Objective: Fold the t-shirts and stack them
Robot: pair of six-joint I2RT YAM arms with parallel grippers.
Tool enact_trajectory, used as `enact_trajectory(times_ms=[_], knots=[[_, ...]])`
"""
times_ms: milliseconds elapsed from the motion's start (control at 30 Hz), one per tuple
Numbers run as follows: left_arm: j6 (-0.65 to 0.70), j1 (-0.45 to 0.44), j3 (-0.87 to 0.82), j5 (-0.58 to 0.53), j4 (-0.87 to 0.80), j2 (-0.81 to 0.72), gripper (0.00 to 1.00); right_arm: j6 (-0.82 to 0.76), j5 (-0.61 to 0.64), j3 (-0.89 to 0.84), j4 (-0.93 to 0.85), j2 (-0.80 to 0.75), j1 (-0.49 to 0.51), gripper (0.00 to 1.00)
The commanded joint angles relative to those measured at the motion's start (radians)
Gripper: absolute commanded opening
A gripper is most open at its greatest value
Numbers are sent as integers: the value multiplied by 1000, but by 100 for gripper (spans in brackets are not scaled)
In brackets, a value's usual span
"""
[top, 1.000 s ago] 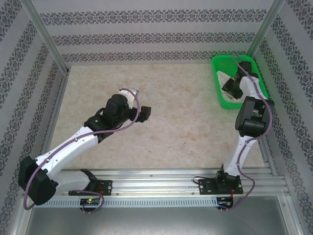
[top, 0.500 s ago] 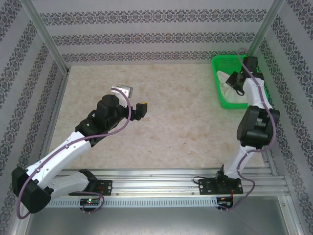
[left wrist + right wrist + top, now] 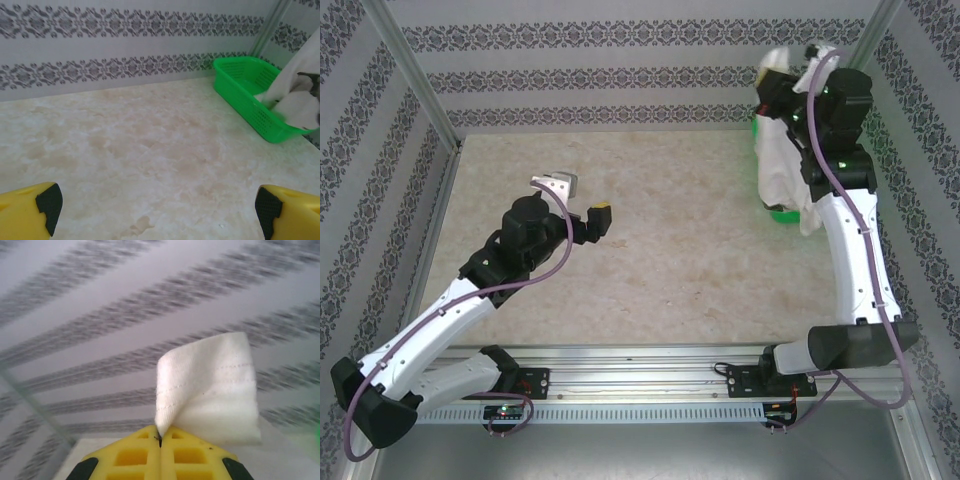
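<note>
A white t-shirt [image 3: 782, 165] hangs in a long drape from my right gripper [image 3: 778, 75], which is raised high at the back right above the green basket. In the right wrist view the yellow jaws are pressed together on a hemmed edge of the t-shirt [image 3: 210, 385], at my right gripper [image 3: 160, 437]. The cloth's lower end [image 3: 295, 97] still reaches into the basket in the left wrist view. My left gripper [image 3: 602, 215] hovers over the table's left centre, open, its yellow fingers [image 3: 30, 212] far apart with nothing between them.
The green mesh basket [image 3: 245, 95] stands at the table's back right corner, partly hidden behind the hanging cloth in the top view [image 3: 782, 213]. The beige marbled tabletop [image 3: 680, 240] spreads between the arms. Patterned walls close in the back and sides.
My right arm has risen steeply out of the basket, pulling the white t-shirt up with it. My left arm drew back a little toward the left.
</note>
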Motion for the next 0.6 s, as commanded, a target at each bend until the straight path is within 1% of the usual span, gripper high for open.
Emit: enact_trajectory(times_ms=[0, 67, 133, 233, 333, 400, 500, 567], knots=[[37, 27, 79, -90, -41, -46, 100, -72, -79, 152, 3, -19, 120, 0], [50, 38, 116, -110, -66, -63, 100, -103, -66, 260, -50, 24, 205, 0], [65, 45, 139, -127, -77, -82, 100, -110, -56, 380, -119, 84, 259, 0], [94, 51, 176, -164, -105, -106, 100, -86, -110, 515, -137, 164, 321, 0], [114, 53, 198, -199, -137, -137, 100, -145, -116, 652, -216, 236, 370, 0], [115, 53, 183, -214, -139, -169, 100, -183, -118, 679, -269, 268, 381, 0], [109, 55, 150, -243, -139, -203, 100, -184, -75, 618, -294, 290, 377, 0], [98, 55, 131, -197, -150, -204, 100, -181, -15, 557, -310, 305, 374, 0]])
